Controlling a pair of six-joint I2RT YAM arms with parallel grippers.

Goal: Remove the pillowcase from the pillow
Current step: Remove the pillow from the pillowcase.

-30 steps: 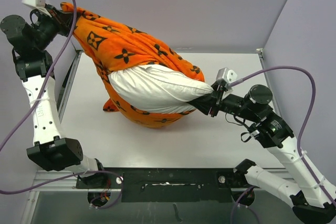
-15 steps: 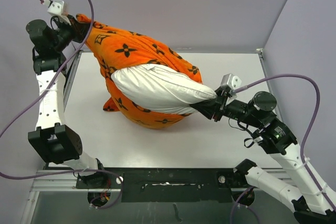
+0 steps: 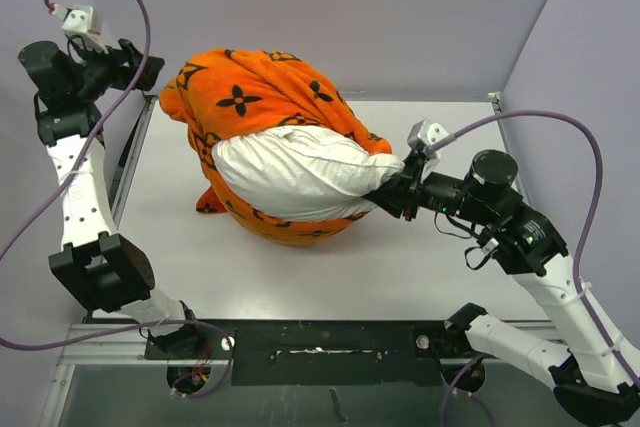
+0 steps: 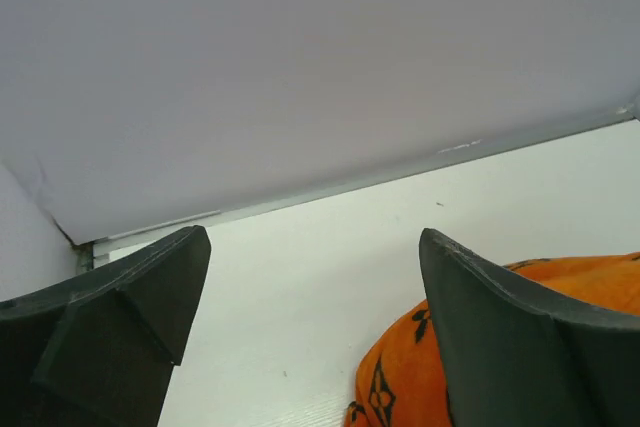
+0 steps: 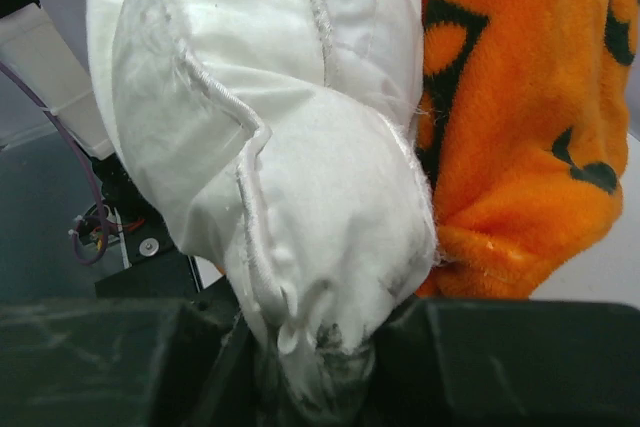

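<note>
The orange pillowcase [image 3: 255, 97] with black motifs lies slumped in a heap over the far and left part of the white pillow [image 3: 295, 172] in the top view. The pillow's right half sticks out bare. My right gripper [image 3: 392, 192] is shut on the pillow's right corner [image 5: 320, 367], the white fabric bunched between its fingers. At the far left my left gripper [image 3: 140, 65] hangs open and empty above the table, apart from the pillowcase. In the left wrist view a fold of the pillowcase [image 4: 420, 377] shows below, beside the right finger [image 4: 520, 347].
Grey walls close in the white table [image 3: 300, 267] at the back and both sides. A metal rail [image 3: 135, 162] runs along the table's left edge. Purple cables loop from both wrists. The black base bar [image 3: 320, 347] lies at the near edge.
My left gripper has opened and let go of the pillowcase, which has dropped from its stretched-up position into a heap on the pillow. The right gripper keeps its hold and has shifted slightly.
</note>
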